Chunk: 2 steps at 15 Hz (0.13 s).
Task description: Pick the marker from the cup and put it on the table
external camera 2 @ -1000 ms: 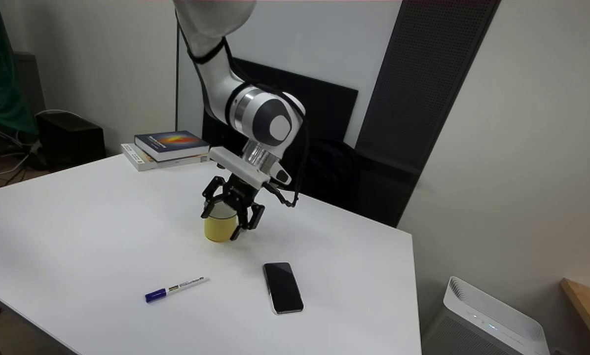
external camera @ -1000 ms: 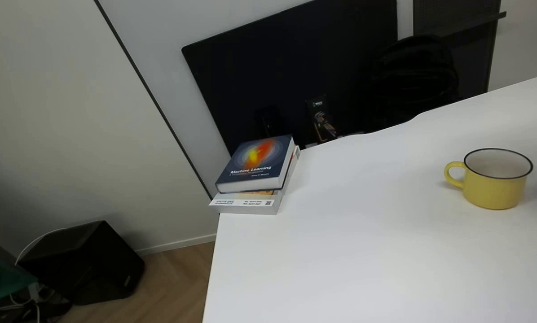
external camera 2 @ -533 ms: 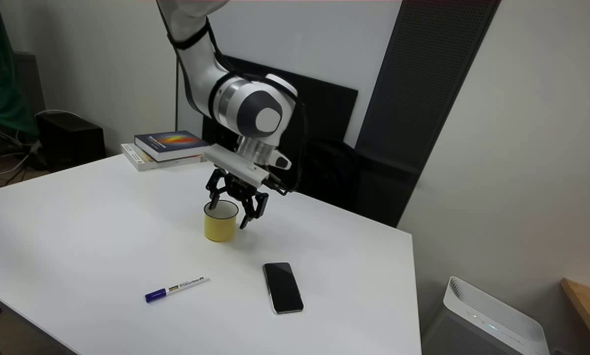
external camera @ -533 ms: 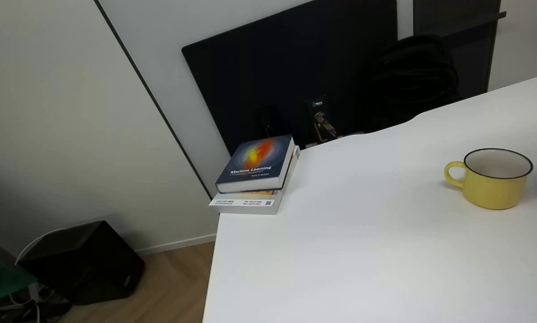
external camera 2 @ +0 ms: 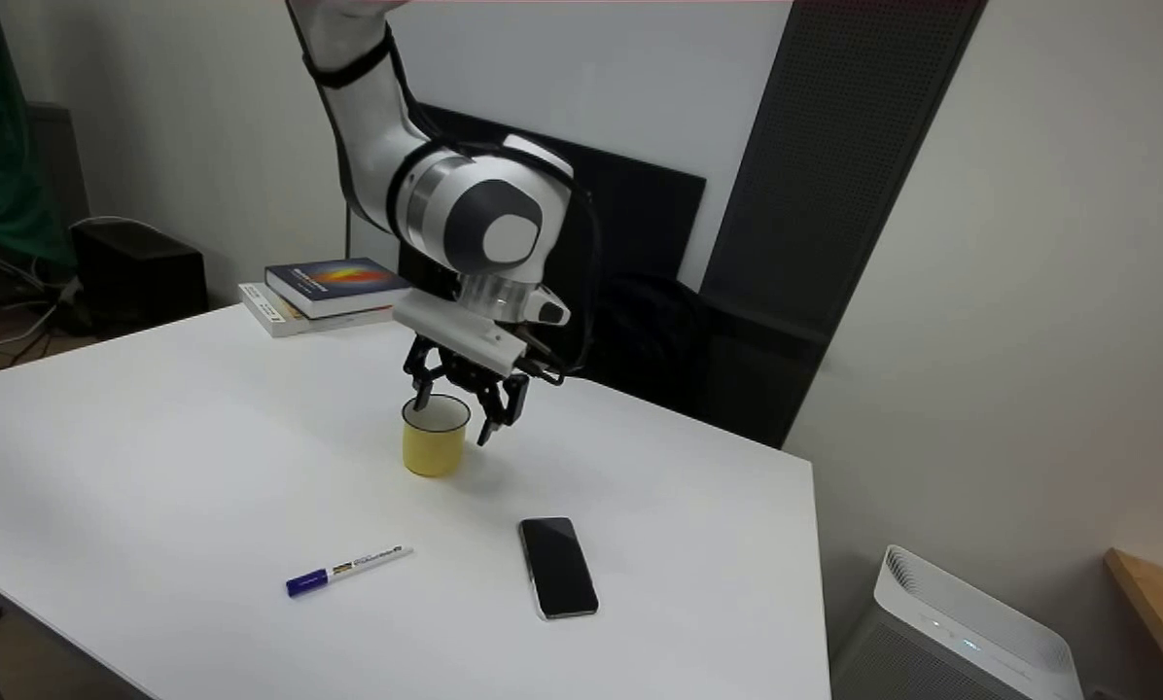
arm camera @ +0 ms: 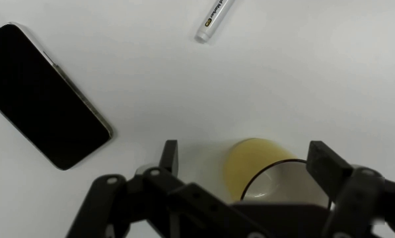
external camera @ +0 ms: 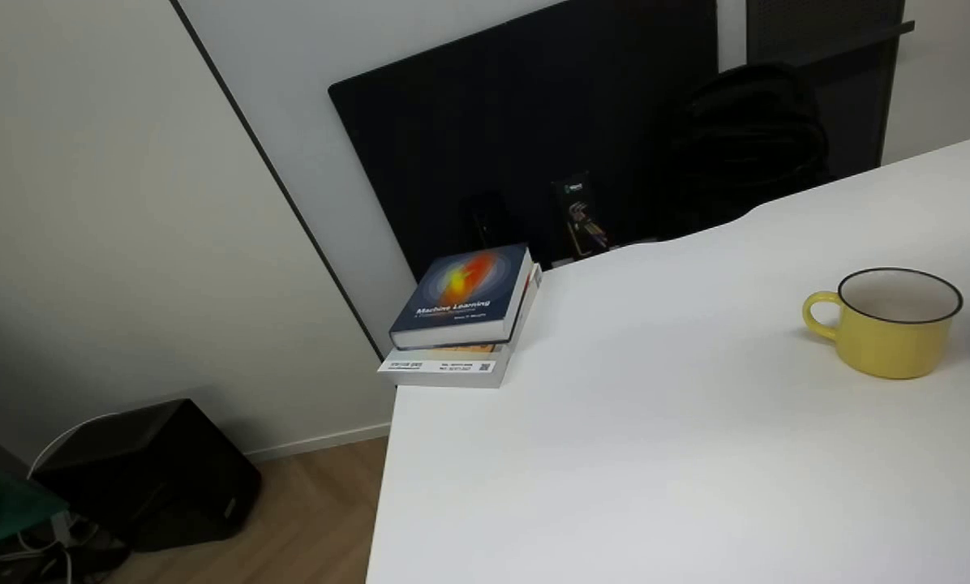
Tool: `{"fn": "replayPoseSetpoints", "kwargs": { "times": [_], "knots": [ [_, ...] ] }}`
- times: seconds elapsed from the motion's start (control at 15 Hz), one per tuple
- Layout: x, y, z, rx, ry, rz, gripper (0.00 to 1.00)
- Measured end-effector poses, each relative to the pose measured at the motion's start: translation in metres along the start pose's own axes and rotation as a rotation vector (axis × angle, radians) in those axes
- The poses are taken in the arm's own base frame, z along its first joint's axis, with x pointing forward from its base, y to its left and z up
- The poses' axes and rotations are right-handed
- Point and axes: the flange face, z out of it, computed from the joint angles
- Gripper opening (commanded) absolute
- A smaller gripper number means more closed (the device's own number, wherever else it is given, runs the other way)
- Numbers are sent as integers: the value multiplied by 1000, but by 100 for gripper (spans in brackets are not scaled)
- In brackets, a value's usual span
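The yellow cup stands upright on the white table, also seen in an exterior view. Its visible pale inside holds nothing; in the wrist view the cup is partly hidden by the gripper. The marker, white with a blue cap, lies flat on the table, apart from the cup; its plain end shows in the wrist view, marker. My gripper is open and empty above the cup, with one finger over the rim and the other beside it. The wrist view also shows my gripper wide open.
A black phone lies on the table, also at the left of the wrist view. Two stacked books lie at the table's far corner. A dark panel and a backpack stand behind the table edge.
My gripper has risen from lower around the cup to above its rim, and the arm has shifted left in an exterior view. The cup, marker and phone have not moved.
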Motion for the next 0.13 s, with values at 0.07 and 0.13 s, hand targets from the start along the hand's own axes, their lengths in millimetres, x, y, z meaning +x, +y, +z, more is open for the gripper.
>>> {"fn": "replayPoseSetpoints", "kwargs": {
  "times": [0.07,0.13],
  "knots": [
    [0,0,0,0,0,0,100],
    [0,0,1,0,-1,0,100]
  ]
}}
